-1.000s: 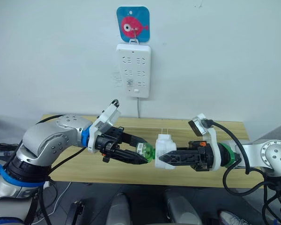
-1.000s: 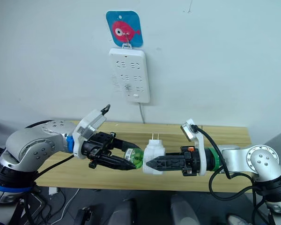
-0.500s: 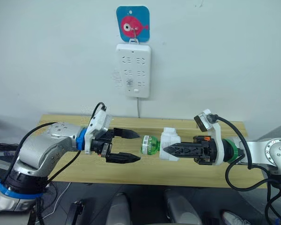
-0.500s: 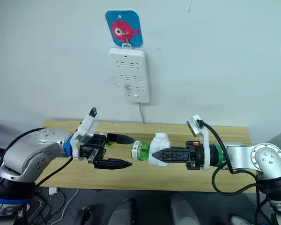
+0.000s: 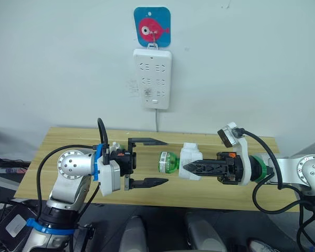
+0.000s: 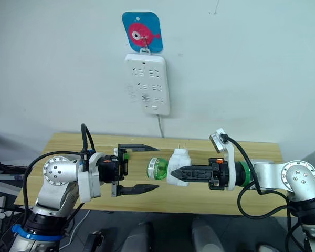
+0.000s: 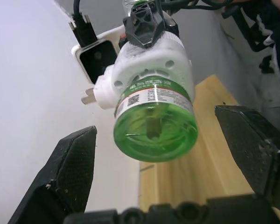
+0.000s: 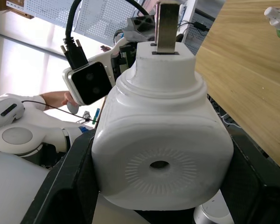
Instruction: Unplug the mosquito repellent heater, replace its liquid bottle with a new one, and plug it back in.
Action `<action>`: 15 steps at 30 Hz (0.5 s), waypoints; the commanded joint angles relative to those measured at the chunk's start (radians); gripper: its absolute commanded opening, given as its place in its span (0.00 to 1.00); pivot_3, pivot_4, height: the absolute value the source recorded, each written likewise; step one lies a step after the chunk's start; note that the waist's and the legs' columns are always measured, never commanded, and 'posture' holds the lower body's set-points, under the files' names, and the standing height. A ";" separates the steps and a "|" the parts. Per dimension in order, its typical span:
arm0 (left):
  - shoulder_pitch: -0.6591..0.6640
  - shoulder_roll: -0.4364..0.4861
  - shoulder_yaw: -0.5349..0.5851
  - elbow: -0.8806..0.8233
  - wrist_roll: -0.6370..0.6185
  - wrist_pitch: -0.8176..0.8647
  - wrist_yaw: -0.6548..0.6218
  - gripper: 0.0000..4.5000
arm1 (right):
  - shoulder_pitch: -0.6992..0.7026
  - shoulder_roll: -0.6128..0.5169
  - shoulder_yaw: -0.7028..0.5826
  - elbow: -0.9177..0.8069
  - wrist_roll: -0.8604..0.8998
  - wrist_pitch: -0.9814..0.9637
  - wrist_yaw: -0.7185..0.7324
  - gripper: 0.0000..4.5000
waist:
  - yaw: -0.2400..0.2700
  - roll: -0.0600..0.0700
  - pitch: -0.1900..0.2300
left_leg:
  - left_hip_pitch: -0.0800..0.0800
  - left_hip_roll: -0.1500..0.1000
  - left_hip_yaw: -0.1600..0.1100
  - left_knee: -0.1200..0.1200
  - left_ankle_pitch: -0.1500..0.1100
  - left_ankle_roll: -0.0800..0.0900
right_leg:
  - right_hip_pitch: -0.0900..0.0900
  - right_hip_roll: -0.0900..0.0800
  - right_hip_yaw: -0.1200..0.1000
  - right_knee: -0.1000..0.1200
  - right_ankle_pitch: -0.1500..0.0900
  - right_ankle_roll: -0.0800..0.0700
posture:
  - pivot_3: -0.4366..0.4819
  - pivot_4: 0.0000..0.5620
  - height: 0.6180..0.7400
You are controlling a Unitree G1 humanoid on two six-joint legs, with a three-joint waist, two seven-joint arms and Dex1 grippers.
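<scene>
Wooden table, white wall, power strip under fish hook

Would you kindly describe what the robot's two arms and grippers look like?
Both arms have rounded silver-grey shells with loose black cables looping alongside. The left gripper has two tapered black fingers on a black body behind a white housing, with a blue ring at the wrist. The right gripper has matching black textured fingers, a white wrist-camera bracket, a small orange detail and a green ring at its wrist.
</scene>
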 commanded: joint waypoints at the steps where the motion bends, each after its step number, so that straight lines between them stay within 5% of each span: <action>1: -0.016 -0.001 -0.010 -0.006 -0.009 -0.040 -0.004 1.00 | -0.007 -0.005 -0.031 -0.021 0.026 -0.002 0.006 0.67 | -0.001 0.000 0.000 | 0.000 0.000 0.000 0.000 0.000 0.000 | 0.000 0.000 0.000 0.000 0.000 0.000 | 0.32 0.33 1.00; 6: -0.019 -0.005 -0.034 0.005 -0.018 -0.049 -0.017 0.88 | -0.003 -0.002 -0.032 -0.027 0.026 -0.005 0.005 0.67 | -0.004 0.000 0.000 | 0.000 0.000 0.000 0.000 0.000 0.000 | 0.000 0.000 0.000 0.000 0.000 0.000 | 0.32 0.33 1.00; 12: -0.024 0.010 -0.037 -0.006 -0.041 -0.020 -0.018 0.52 | -0.001 -0.001 -0.034 -0.029 0.026 -0.004 0.004 0.67 | -0.008 0.000 0.000 | 0.000 0.000 0.000 0.000 0.000 0.000 | 0.000 0.000 0.000 0.000 0.000 0.000 | 0.32 0.33 1.00; 15: -0.038 0.037 -0.032 -0.048 -0.077 0.105 0.013 0.52 | 0.000 -0.002 -0.034 -0.030 0.026 -0.004 0.003 0.67 | -0.011 0.000 0.000 | 0.000 0.000 0.000 0.000 0.000 0.000 | 0.000 0.000 0.000 0.000 0.000 0.000 | 0.33 0.33 1.00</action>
